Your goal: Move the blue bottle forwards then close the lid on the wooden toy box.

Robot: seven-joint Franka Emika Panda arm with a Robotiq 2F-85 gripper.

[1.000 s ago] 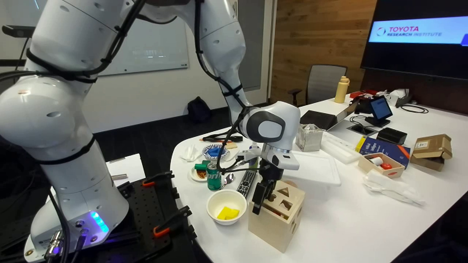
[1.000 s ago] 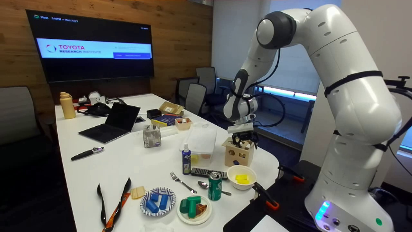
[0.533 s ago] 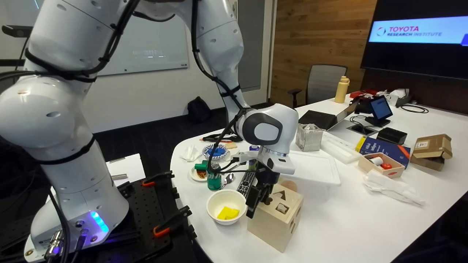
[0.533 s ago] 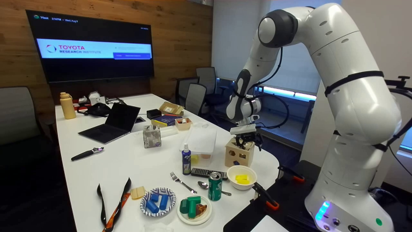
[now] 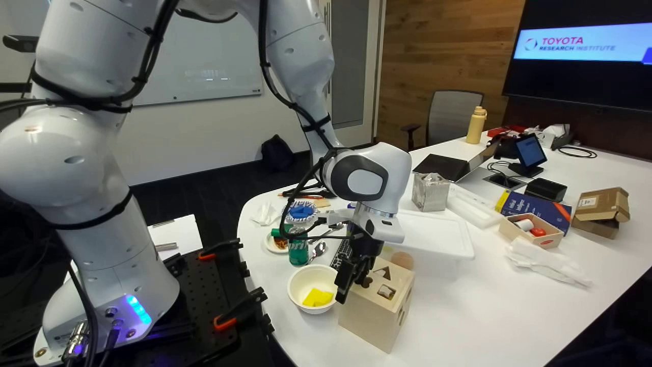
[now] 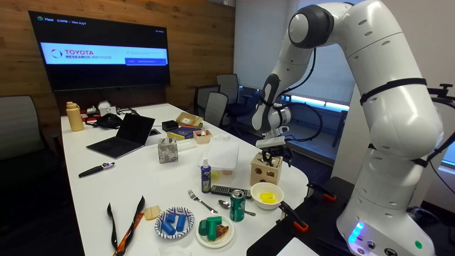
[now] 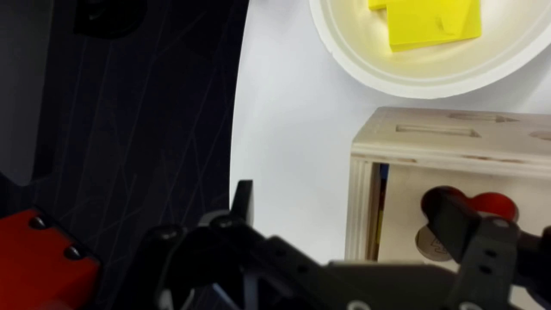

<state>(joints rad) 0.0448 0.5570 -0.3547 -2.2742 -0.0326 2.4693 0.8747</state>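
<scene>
The white table (image 6: 153, 177) ends in a rounded edge beside the robot arm (image 6: 376, 53), which reaches out over that end in both exterior views. A translucent tub (image 6: 222, 154) stands farther in; in an exterior view a strip of white tabletop separates it from the wooden toy box (image 5: 369, 318), near the rounded edge. In the wrist view a band of tabletop runs between the box's side and that edge, with dark floor (image 7: 185, 107) beyond. The gripper (image 7: 347, 204) is low at the box, its fingers spread wide apart, one over the box's top and the other out past its side wall. A pale bowl (image 7: 426, 86) is just beside another face, a thin sliver of table showing between. The lid (image 7: 400, 232) lies across the box's top, a narrow gap running along one edge, colour showing inside; one finger is at its four-lobed hole, but whether it touches I cannot tell. The blue bottle (image 6: 206, 179) stands upright near the tub, well apart from the box, just beside one end of the remote (image 6: 229, 191); on its other side a broad stretch of tabletop opens out.
</scene>
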